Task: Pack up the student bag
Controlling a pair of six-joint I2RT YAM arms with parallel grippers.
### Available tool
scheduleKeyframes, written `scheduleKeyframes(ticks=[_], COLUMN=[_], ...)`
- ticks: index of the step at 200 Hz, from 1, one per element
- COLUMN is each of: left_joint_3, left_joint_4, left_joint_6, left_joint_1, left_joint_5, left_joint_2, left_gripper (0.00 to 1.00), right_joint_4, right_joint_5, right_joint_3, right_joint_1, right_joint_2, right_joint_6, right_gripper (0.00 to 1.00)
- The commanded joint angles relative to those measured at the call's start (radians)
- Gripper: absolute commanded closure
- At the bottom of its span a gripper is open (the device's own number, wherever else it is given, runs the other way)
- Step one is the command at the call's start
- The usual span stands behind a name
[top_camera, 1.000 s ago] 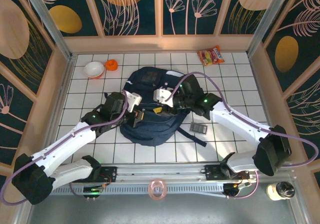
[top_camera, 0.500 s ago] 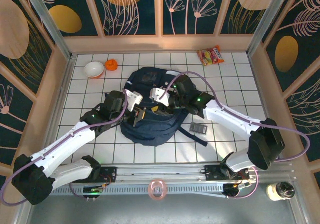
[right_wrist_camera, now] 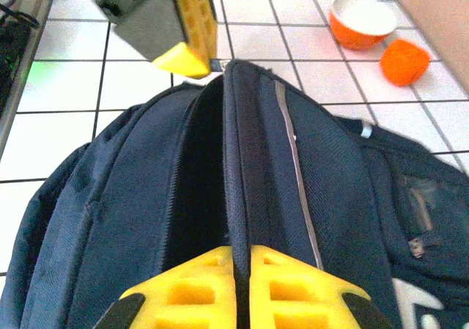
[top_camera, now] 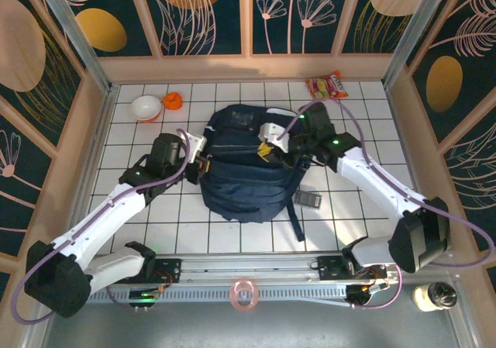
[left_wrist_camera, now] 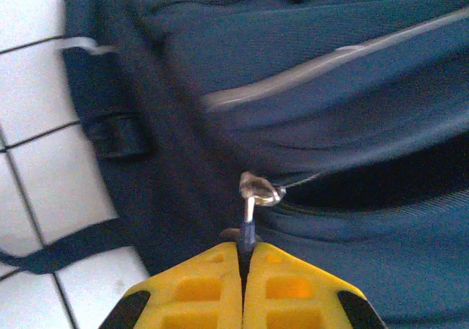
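From above, the student bag (top_camera: 246, 179) lies flat in the middle of the white-tiled table (top_camera: 364, 131), its top toward the far wall and a dark strap (top_camera: 295, 221) trailing off its near right corner. The left claw (top_camera: 203, 162) sits at the bag's left edge and the right claw (top_camera: 266, 150) at its upper right part. A white and orange bowl (top_camera: 146, 108) and a small orange object (top_camera: 173, 100) stand near the far left corner, a snack packet (top_camera: 326, 86) lies by the far wall, and a small grey item (top_camera: 310, 200) lies just right of the bag. In the left wrist view, the yellow fingers (left_wrist_camera: 198, 289) are pressed together, clamped on the zipper pull (left_wrist_camera: 248, 223) below the metal slider (left_wrist_camera: 260, 188), beside a dark, partly open gap. In the right wrist view, the yellow fingers (right_wrist_camera: 293, 289) are together on the bag's fabric ridge next to the open slot (right_wrist_camera: 194, 190).
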State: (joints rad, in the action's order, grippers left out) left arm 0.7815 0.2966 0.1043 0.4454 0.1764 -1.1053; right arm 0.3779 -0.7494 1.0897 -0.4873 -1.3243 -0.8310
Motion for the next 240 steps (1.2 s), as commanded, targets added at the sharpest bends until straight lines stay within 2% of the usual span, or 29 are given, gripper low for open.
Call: scheduleKeyframes(ticks=[1,20,38,48,68,85,102,111,143,169,182,194,202,215,224,233,240], left_joint_3=[-0.036,-0.042,-0.038,-0.030,0.012,0.037,0.032,0.032,0.084,0.144,0.159,0.178,0.183,0.162,0.135,0.117,0.112], left_joint_4=[-0.077,-0.161,-0.242,-0.276,-0.255,-0.200,-0.194,-0.199,-0.183,-0.239,-0.299,-0.323,-0.327,-0.370,-0.400,-0.411,-0.395], left_joint_6=[-0.036,-0.051,-0.079,-0.117,-0.270,-0.448,-0.580,-0.631,-0.756,-0.730,-0.700,-0.683,-0.676,-0.621,-0.584,-0.547,-0.520], left_joint_1=[-0.091,-0.115,-0.116,-0.116,-0.114,-0.115,-0.109,-0.093,0.061,0.117,0.136,0.140,0.141,0.141,0.142,0.141,0.142], left_joint_5=[-0.150,-0.105,-0.016,0.042,0.193,0.318,0.432,0.457,0.367,0.320,0.261,0.249,0.226,0.151,0.084,0.008,-0.055], left_joint_2=[-0.045,-0.088,-0.115,-0.123,-0.105,-0.053,0.006,0.025,-0.044,-0.167,-0.218,-0.256,-0.271,-0.260,-0.236,-0.204,-0.184], left_gripper=[1.00,1.00,0.98,0.83,0.43,0.29,0.22,0.20,0.16,0.17,0.19,0.26,0.37,0.69,0.87,0.99,1.00], right_joint_4=[0.042,0.063,0.088,0.086,0.082,0.081,0.079,0.079,0.072,0.075,0.078,0.081,0.082,0.076,0.058,0.018,-0.033], right_joint_5=[-0.168,-0.200,-0.229,-0.237,-0.241,-0.256,-0.273,-0.278,-0.286,-0.287,-0.287,-0.286,-0.280,-0.266,-0.255,-0.237,-0.207], right_joint_3=[0.001,0.004,0.010,0.009,0.015,0.023,0.031,0.036,0.041,0.045,0.047,0.047,0.048,0.044,0.036,0.016,-0.006], right_joint_1=[0.075,0.090,0.090,0.093,0.100,0.103,0.104,0.103,0.101,0.096,0.093,0.093,0.093,0.096,0.100,0.110,0.114], right_joint_2=[0.076,0.063,0.042,0.036,0.018,0.003,-0.012,-0.019,-0.030,-0.036,-0.036,-0.032,-0.027,-0.013,0.001,0.020,0.037], right_joint_6=[-0.072,-0.102,-0.136,-0.143,-0.153,-0.163,-0.163,-0.161,-0.152,-0.147,-0.143,-0.135,-0.124,-0.089,-0.041,0.060,0.154], right_gripper=[1.00,1.00,1.00,1.00,1.00,1.00,1.00,1.00,1.00,1.00,1.00,1.00,1.00,1.00,1.00,0.90,0.79])
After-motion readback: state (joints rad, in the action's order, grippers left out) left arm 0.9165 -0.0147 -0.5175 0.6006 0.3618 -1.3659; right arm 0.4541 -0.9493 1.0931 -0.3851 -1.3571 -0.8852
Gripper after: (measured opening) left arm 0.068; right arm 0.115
